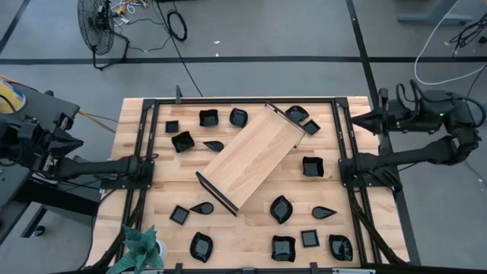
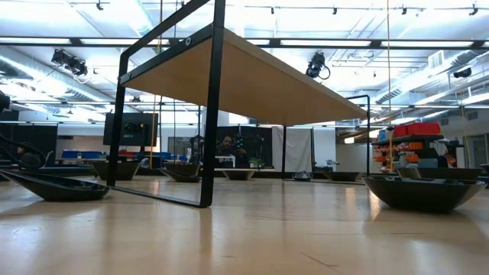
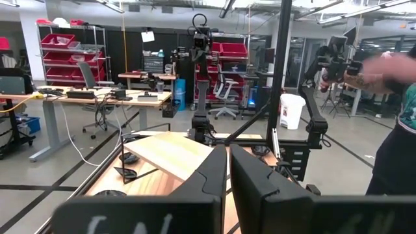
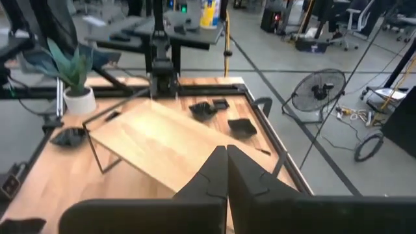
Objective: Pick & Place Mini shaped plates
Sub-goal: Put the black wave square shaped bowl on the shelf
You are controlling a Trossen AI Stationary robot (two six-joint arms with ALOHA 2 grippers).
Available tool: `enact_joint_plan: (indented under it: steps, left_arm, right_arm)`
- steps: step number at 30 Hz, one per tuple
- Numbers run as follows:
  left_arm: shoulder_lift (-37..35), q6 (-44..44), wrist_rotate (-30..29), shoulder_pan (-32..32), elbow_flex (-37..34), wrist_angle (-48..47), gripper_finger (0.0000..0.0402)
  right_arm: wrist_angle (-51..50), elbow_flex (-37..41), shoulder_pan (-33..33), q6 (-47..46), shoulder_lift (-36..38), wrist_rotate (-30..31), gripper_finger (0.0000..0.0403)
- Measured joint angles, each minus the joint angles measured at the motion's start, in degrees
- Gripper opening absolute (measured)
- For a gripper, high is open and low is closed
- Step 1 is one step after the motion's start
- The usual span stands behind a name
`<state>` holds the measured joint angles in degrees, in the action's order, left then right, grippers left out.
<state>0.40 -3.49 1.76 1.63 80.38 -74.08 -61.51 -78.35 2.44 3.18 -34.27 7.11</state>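
Observation:
Several mini shaped plates, small glossy black dishes, lie scattered on the wooden table around a long light-wood tray (image 1: 253,157). Among them are a wavy one (image 1: 208,118), a square one (image 1: 312,166), a leaf-shaped one (image 1: 281,209) and a teardrop (image 1: 323,212). In the low view two plates (image 2: 53,187) (image 2: 424,191) sit close to the camera. My left gripper (image 1: 146,161) rests at the table's left edge, shut with nothing in it (image 3: 229,182). At the right edge my right gripper (image 1: 346,162) is moving, shut and empty (image 4: 227,169). Neither touches a plate.
The tray (image 4: 162,143) stands diagonally on black end frames (image 2: 210,107), raised above the table. A potted plant (image 1: 141,247) sits at the front left corner. A fan (image 1: 97,23) and cables lie on the floor behind. A person (image 3: 396,130) stands beyond the table.

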Motion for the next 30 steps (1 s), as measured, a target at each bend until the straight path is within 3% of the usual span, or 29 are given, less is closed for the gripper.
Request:
enact_joint_plan:
  steps: [24, 30]
  left_arm:
    - [0.00, 0.02, 0.02, 0.02, -0.01, 0.00, 0.0025]
    - [0.01, 0.02, 0.02, 0.02, -0.02, 0.01, 0.0025]
  right_arm:
    - [-21.28, 0.02, 0.00, 1.24, -3.58, -5.18, 0.0002]
    - [-22.04, 0.02, -0.02, 4.59, -6.30, -5.13, 0.0002]
